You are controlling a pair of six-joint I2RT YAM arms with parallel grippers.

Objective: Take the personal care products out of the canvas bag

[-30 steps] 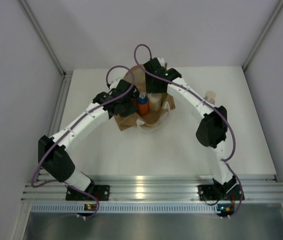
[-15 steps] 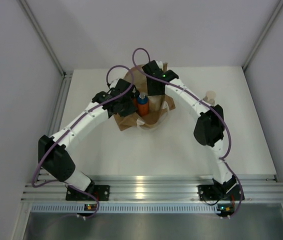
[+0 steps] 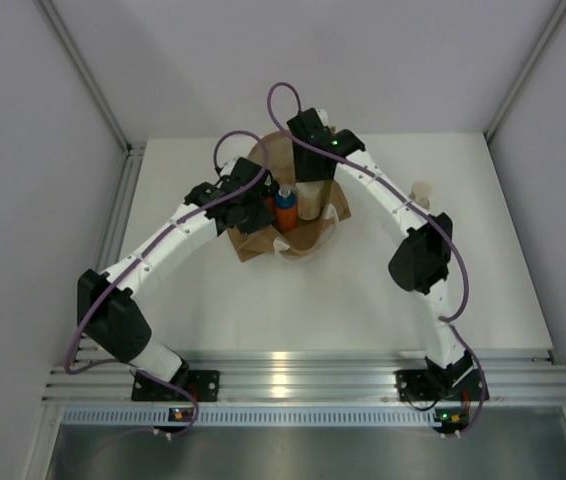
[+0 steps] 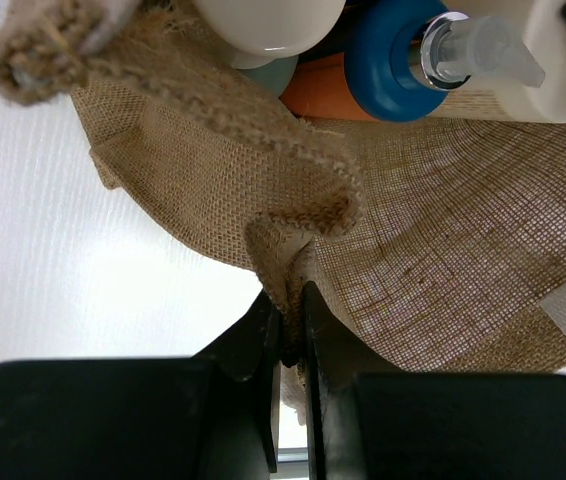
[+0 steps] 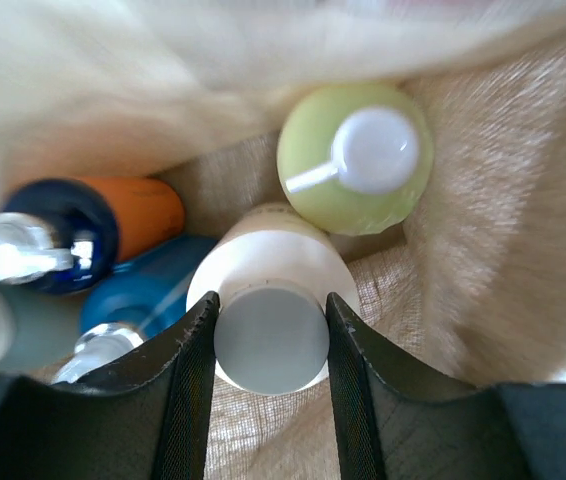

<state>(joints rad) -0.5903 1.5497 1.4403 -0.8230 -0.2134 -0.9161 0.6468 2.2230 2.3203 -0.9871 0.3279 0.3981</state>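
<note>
The canvas bag [image 3: 263, 242] lies open at the table's middle. My left gripper [image 4: 291, 300] is shut on a fold of the bag's rim [image 4: 298, 225], at the bag's left side in the top view. My right gripper [image 5: 270, 300] reaches down into the bag, and both its jaws press on the white cap of a cream bottle [image 5: 268, 335]. Around that bottle inside the bag stand a yellow-green bottle [image 5: 355, 160] and an orange bottle with a blue cap [image 5: 103, 230], with a second blue cap [image 5: 148, 295] beside it. The top view shows an orange bottle [image 3: 285, 207] upright in the bag.
A tan bottle [image 3: 422, 190] stands on the white table to the right of the bag, just behind my right arm's elbow [image 3: 421, 258]. White walls close the table on the left, right and back. A metal rail runs along the near edge.
My right gripper's jaws have come in onto the cream bottle's cap. The left arm and the bag have not moved.
</note>
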